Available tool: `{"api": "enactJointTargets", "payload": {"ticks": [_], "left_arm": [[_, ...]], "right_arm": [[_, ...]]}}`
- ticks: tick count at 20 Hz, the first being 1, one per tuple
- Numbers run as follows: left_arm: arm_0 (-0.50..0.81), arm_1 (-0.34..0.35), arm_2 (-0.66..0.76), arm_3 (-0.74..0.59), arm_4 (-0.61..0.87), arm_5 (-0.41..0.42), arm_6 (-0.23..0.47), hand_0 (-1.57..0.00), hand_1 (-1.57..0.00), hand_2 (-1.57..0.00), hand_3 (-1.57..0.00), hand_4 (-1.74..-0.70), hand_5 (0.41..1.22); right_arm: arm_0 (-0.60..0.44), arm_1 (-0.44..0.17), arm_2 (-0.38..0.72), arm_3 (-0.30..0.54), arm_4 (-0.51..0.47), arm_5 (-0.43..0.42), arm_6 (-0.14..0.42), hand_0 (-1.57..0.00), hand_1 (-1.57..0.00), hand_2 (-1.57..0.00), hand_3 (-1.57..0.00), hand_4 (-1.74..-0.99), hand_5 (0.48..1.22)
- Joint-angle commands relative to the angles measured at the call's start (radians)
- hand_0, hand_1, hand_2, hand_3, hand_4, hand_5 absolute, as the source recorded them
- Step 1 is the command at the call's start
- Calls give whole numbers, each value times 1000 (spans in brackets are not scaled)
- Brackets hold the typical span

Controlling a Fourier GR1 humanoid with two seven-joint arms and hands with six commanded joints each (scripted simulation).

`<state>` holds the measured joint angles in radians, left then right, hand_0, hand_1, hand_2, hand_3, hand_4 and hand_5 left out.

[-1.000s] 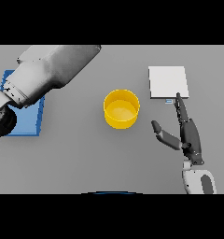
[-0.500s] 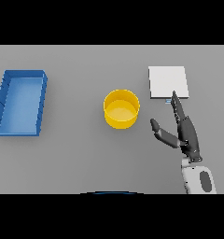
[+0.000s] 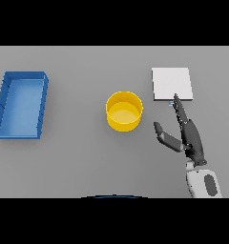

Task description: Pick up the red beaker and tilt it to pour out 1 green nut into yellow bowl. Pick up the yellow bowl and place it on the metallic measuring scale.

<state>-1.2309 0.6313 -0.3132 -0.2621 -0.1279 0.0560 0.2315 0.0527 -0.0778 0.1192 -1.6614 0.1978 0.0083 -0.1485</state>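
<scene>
Far left on the table (image 3: 78,157) sits a blue tray (image 3: 21,105), apparently with nothing in it; not part of my job. No red beaker shows anywhere, and my left hand is out of view too. Middle of the table: the yellow bowl (image 3: 124,111), upright, standing free with nothing touching it. I can't make out a green nut inside, just yellow floor. Right of the bowl, a bit further back, the scale (image 3: 171,84), a flat pale square, bare on top, near the bowl but apart from it. My right hand (image 3: 189,138) is below the scale and right of the bowl, released, fingers straight and pointing up toward the scale's near edge, thumb splayed out toward the bowl, holding nothing.

I judge the step in hand is grabbing the bowl. To do it well: swing the hand left, bring thumb and fingers either side of the rim, close firmly before lifting, keep it level, then set it centred on the scale.
</scene>
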Motion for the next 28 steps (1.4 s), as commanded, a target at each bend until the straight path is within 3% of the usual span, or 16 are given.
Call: {"api": "enactJointTargets", "payload": {"ticks": [1,3,7,9,13,15,16,17,19,20,23,25,28], "left_arm": [[41,1,11,-39,29,19,13,-1571,-1571,-1571,-1568,-1741,1221],[157,10,23,-136,86,61,15,-1571,-1571,-1571,-1569,-1741,1221],[407,16,15,-400,178,152,91,-1571,-1571,-1571,-1570,-1741,1221],[501,33,7,-520,207,194,128,-1571,-1571,-1571,-1571,-1741,1151],[602,58,-12,-687,240,236,234,-1571,-1571,-1571,-1571,-1741,925],[618,68,-20,-736,246,227,287,-1571,-1571,-1526,-1525,-1521,818],[638,89,-24,-773,258,183,257,-1469,-1344,-1276,-1318,-1369,774],[653,104,-22,-810,283,145,255,-1175,-1075,-1021,-1055,-1232,737],[680,115,9,-832,363,61,229,-751,-687,-653,-675,-1050,683],[680,127,-9,-841,355,35,253,-601,-550,-522,-539,-976,664],[672,150,-50,-839,317,-7,288,-307,-281,-267,-276,-843,632],[667,142,-75,-824,280,4,300,-196,-179,-170,-176,-813,627],[657,133,-78,-809,254,33,258,-100,-91,-87,-90,-783,631]], "right_arm": [[4,1,2,-9,-3,2,-1,1,1,1,1,-1129,659],[11,-1,-1,-15,-17,11,3,1,1,1,1,-1131,669],[11,-14,-2,-6,0,5,-9,1,1,1,1,-1166,676],[26,-11,2,-12,3,4,-20,1,1,1,1,-1174,676],[2,-8,-7,-1,-4,-2,8,1,1,1,1,-1157,671],[14,-10,-4,-5,-15,13,-19,1,1,1,1,-1155,670],[13,-9,-5,2,-12,11,-16,1,1,1,1,-1153,670],[7,-3,-1,-3,-6,3,-8,1,1,1,1,-1151,670],[11,-17,-13,3,-15,9,-18,1,1,1,1,-1150,671],[16,-13,-7,-2,-15,10,-30,1,1,1,1,-1153,670],[16,-11,-7,-6,-6,1,-22,1,1,1,1,-1155,670],[12,-19,-4,-9,10,-5,-11,1,1,1,1,-1157,665],[-1,-21,-4,5,18,-7,2,1,1,1,1,-1154,657]]}}
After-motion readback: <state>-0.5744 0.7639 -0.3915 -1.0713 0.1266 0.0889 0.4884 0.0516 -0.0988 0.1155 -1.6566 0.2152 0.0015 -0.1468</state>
